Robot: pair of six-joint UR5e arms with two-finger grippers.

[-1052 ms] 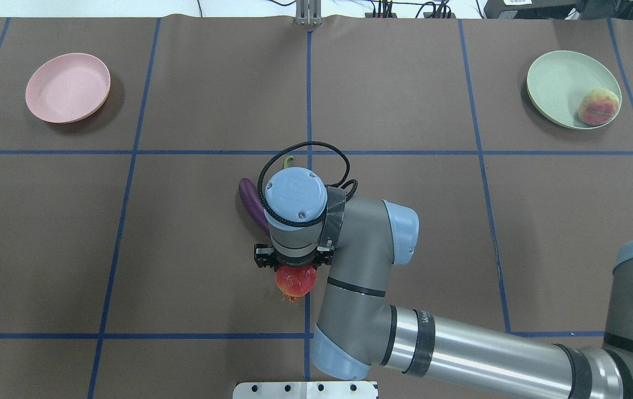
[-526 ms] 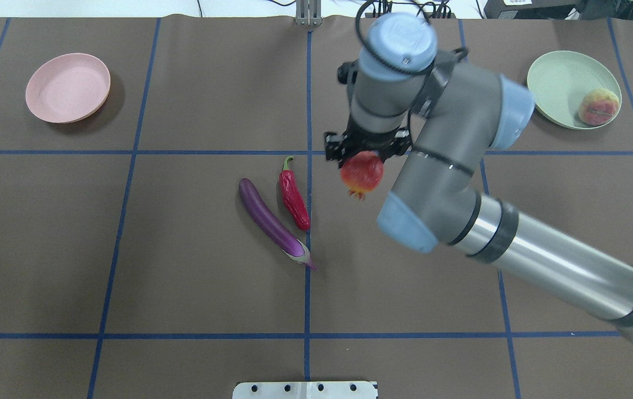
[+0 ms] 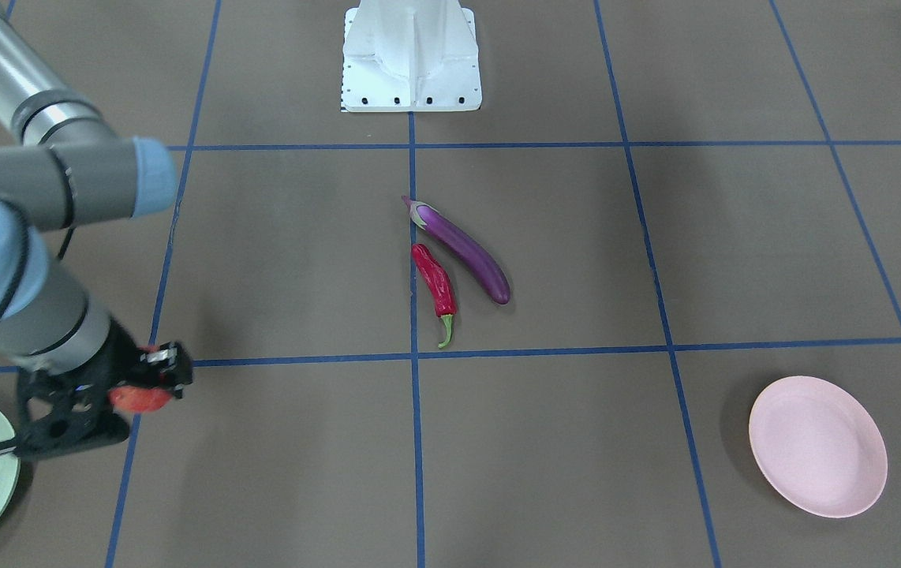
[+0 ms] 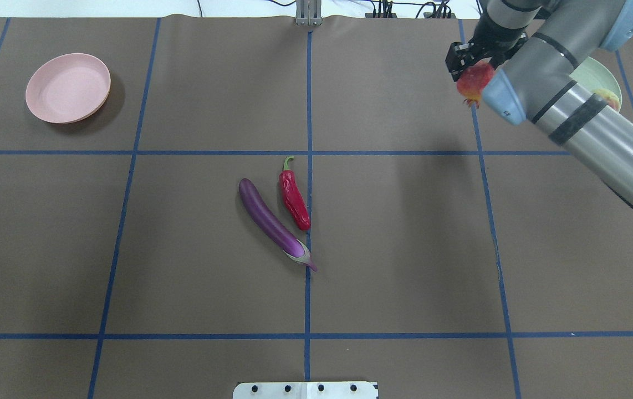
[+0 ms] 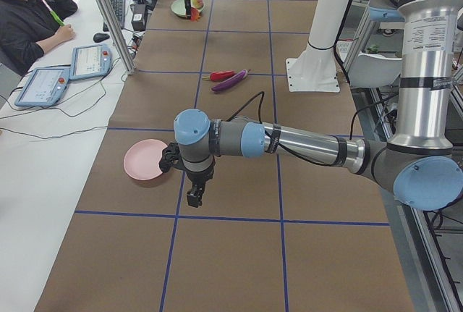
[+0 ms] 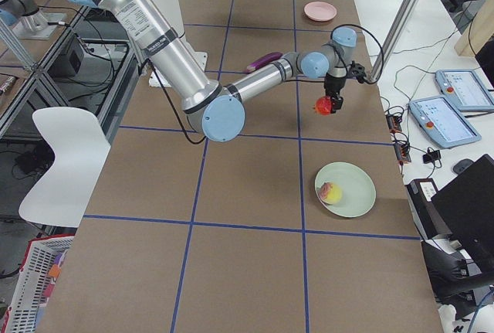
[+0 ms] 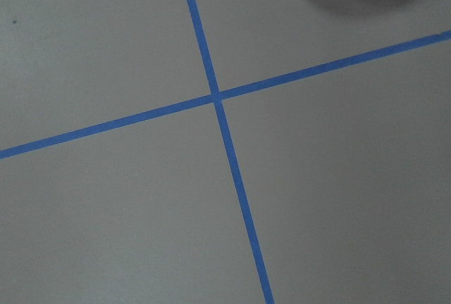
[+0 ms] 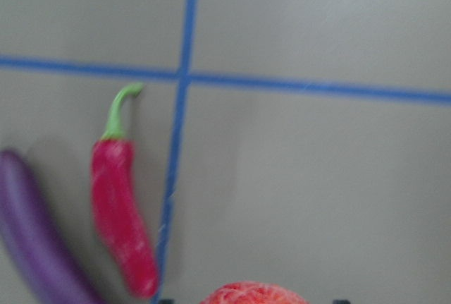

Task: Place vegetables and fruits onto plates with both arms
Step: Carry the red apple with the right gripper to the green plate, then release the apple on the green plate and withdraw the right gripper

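Observation:
My right gripper [image 4: 474,77] is shut on the round red-yellow pomegranate [image 4: 473,82] and holds it in the air just left of the mint green plate [image 4: 599,72]. The arm hides part of that plate. The peach [image 4: 607,98] lies in it, clearer in the exterior right view [image 6: 328,191]. The purple eggplant [image 4: 269,221] and red chili [image 4: 293,199] lie side by side at the table's centre. The pink plate [image 4: 67,87] is empty at the far left. My left gripper [image 5: 194,195] shows only in the exterior left view, next to the pink plate [image 5: 145,160]; I cannot tell whether it is open.
The white pedestal base [image 3: 411,55] stands at the robot's side of the table. Blue tape lines grid the brown table. An operator [image 5: 29,8] sits at a side desk with tablets [image 5: 43,84].
My right arm has lifted the pomegranate from beside the eggplant and chili and carried it far and right, up to the mint green plate. The eggplant and chili have not moved.

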